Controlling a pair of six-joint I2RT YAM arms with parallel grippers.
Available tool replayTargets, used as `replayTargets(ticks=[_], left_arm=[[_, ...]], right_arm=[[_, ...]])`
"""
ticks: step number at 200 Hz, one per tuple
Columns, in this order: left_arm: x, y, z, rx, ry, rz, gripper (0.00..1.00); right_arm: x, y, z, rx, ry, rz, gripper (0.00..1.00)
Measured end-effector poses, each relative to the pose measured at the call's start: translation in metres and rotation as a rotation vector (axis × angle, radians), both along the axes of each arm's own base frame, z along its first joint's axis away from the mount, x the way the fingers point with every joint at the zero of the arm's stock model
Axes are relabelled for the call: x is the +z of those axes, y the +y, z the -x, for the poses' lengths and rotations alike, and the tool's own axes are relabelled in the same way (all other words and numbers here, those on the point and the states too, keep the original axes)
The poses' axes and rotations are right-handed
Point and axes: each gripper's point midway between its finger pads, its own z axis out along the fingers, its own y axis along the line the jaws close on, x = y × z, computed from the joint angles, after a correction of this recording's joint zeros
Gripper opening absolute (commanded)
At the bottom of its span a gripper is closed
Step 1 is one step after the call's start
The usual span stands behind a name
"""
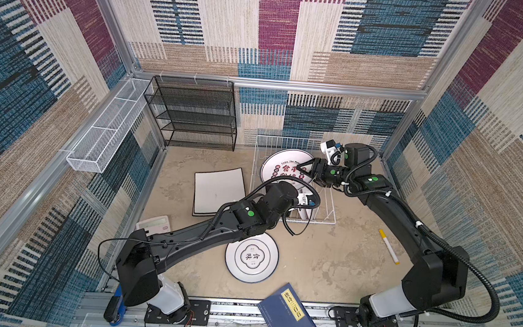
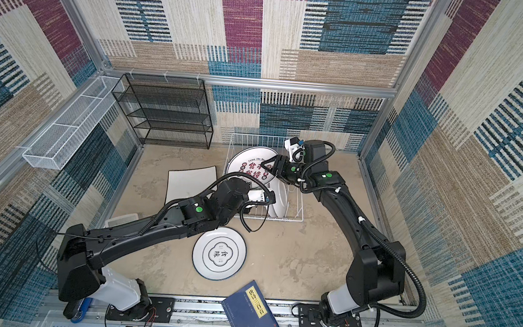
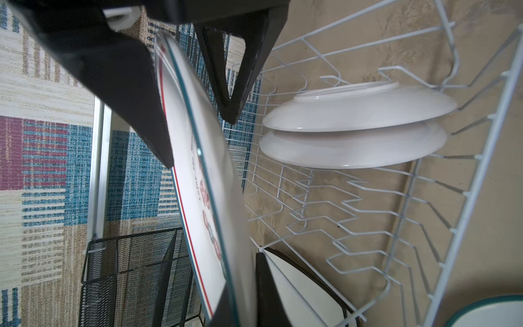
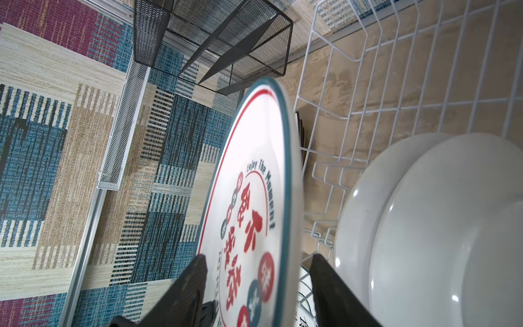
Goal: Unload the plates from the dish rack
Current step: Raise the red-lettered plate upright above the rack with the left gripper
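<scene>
Right wrist view: your red-printed plate (image 4: 254, 212), round and teal-rimmed, stands tilted.
Right gripper (image 4: 258, 255): half apart, straddling its rim.
Left gripper (image 3: 244, 300): clamped on that plate.
Dish rack (image 1: 319, 221): red-printed plate toward 12 o'clock; two white plates (image 3: 353, 147) at 5 o'clock.

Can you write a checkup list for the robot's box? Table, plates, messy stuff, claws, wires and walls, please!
Surface: mottled tan table, nothing spilled seen.
Job's things: red-print plate held tilted at the dish rack; two white plates also racked; square plate and blue-rimmed plate lie on the table.
Clutter: blue book, marker.
Grippers: left gripper shut on the red-print plate's rim; right gripper open, straddling the same plate.
Cables: black hoses loop along both arms.
Surroundings: black mesh shelf, white mesh tray, patterned walls.
</scene>
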Motion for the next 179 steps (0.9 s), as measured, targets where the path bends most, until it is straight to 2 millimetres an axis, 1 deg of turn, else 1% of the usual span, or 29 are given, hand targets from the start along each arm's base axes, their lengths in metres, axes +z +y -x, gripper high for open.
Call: replayTargets(ticks=[25, 40, 66, 72, 98, 112, 119, 150, 159, 179], left_arm=[[-0.001, 0.000, -0.002, -0.001, -0.021, -0.019, 0.00], [-0.004, 0.000, -0.003, 0.002, -0.025, -0.025, 0.00], [-0.005, 0.001, -0.004, 0.001, -0.047, -0.063, 0.00], [-0.005, 0.001, -0.004, 0.000, -0.047, -0.069, 0.02], [-0.007, 0.000, -0.004, -0.002, -0.045, -0.074, 0.17], [-0.007, 0.000, -0.004, 0.000, -0.040, -0.060, 0.27], [-0.006, 0.000, -0.004, 0.007, -0.039, -0.046, 0.36], [0.004, 0.001, -0.007, 0.038, -0.039, 0.017, 0.65], [0.008, 0.001, -0.008, 0.046, -0.037, 0.044, 0.72], [0.019, 0.003, -0.007, 0.065, -0.022, 0.102, 0.82]], right_arm=[[-0.002, 0.002, 0.002, 0.013, 0.008, -0.009, 0.36], [-0.001, 0.003, 0.002, 0.015, 0.008, -0.015, 0.30], [-0.004, 0.002, 0.003, -0.004, 0.052, -0.031, 0.14], [-0.005, 0.001, 0.003, -0.015, 0.071, -0.040, 0.11], [-0.006, 0.001, 0.001, -0.046, 0.124, -0.080, 0.00], [-0.004, 0.002, 0.002, -0.029, 0.098, -0.085, 0.00], [-0.003, 0.003, 0.001, -0.023, 0.079, -0.086, 0.00], [0.000, 0.002, 0.000, -0.012, 0.041, -0.087, 0.00], [0.002, 0.000, -0.001, -0.016, 0.031, -0.090, 0.00], [0.009, -0.008, -0.007, -0.039, -0.001, -0.097, 0.00]])
